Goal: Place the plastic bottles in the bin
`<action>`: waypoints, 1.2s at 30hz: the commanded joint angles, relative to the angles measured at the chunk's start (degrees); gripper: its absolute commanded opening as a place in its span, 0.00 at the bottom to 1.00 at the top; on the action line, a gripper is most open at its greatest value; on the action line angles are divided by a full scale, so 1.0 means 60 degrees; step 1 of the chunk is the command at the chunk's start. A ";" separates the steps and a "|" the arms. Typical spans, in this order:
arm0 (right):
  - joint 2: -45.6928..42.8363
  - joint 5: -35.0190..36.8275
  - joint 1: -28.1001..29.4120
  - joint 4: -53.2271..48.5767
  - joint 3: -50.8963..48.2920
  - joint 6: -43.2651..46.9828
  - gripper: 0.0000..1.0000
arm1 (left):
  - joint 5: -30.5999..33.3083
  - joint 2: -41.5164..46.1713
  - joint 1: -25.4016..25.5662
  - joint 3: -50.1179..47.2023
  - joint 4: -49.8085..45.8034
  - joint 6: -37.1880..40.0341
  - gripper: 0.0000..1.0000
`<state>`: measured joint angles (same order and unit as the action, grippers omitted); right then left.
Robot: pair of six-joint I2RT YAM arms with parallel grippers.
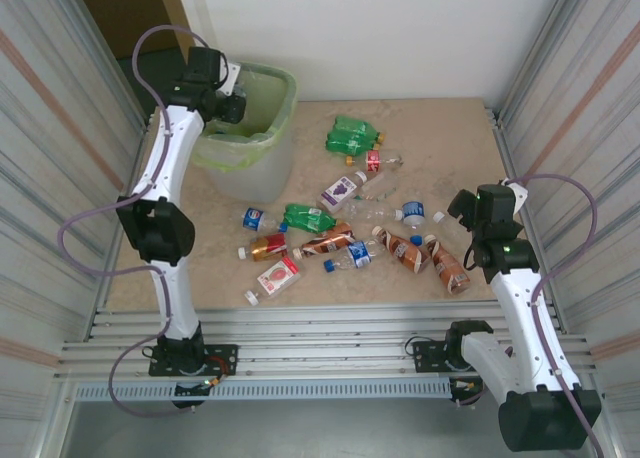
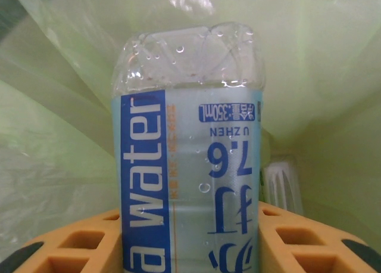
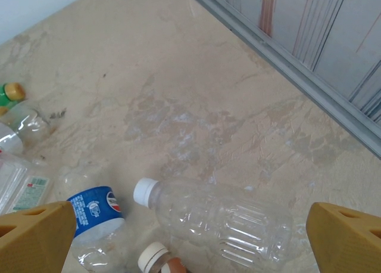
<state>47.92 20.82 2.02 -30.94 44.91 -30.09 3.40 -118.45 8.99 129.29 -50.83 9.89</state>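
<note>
— The left gripper point(image 2: 190, 240) is clenched on a clear blue-labelled water bottle point(image 2: 187, 160), down in the translucent whitish bin point(image 1: 262, 168), upper left.
— It could snag the light green bag liner point(image 2: 59, 136) on release. The right gripper point(image 3: 190, 231) gapes empty above a clear white-capped bottle point(image 3: 220, 216), middle right.

Bright, even light, soft shadows, glints on the clear bottle point(image 3: 220, 222).

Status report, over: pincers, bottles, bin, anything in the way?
Left pincer shut on water bottle, inside bin. Right pincer open above clear bottle. Other bottles scattered on table. No obstruction seen.
</note>
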 commanded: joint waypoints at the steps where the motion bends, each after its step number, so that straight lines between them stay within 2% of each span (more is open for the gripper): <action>1: -0.0018 0.0006 0.0068 -0.0307 0.0331 -0.0322 0.98 | -0.0048 -0.0198 -0.0021 0.0323 -0.0266 0.0135 0.34; 3: -0.0019 0.0028 0.0077 -0.0349 0.0337 -0.0327 0.98 | -0.0029 -0.0209 -0.0020 0.0359 -0.0317 0.0124 0.35; 13: -0.0037 0.0165 0.0078 -0.0469 0.0310 -0.0479 0.98 | -0.0076 -0.0663 -0.0033 0.0497 -0.0614 0.0014 0.50; 18: -0.0025 0.0092 0.0079 -0.0439 0.0318 -0.0515 0.98 | 0.0013 -0.0680 -0.0026 0.0671 -0.0691 -0.0051 0.67; 27: -0.0003 0.0089 0.0075 -0.0381 0.0287 -0.0496 0.98 | -0.0079 -0.0314 -0.0016 0.1023 -0.0719 -0.0369 0.68; 36: -0.0033 0.0119 0.0074 -0.0366 0.0272 -0.0464 0.98 | -0.0395 0.1029 -0.0005 0.0859 -0.0336 -0.0818 0.68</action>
<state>47.94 21.02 2.02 -32.91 44.91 -31.53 2.50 -117.97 8.99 133.29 -54.11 6.96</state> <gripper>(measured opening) 0.977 0.681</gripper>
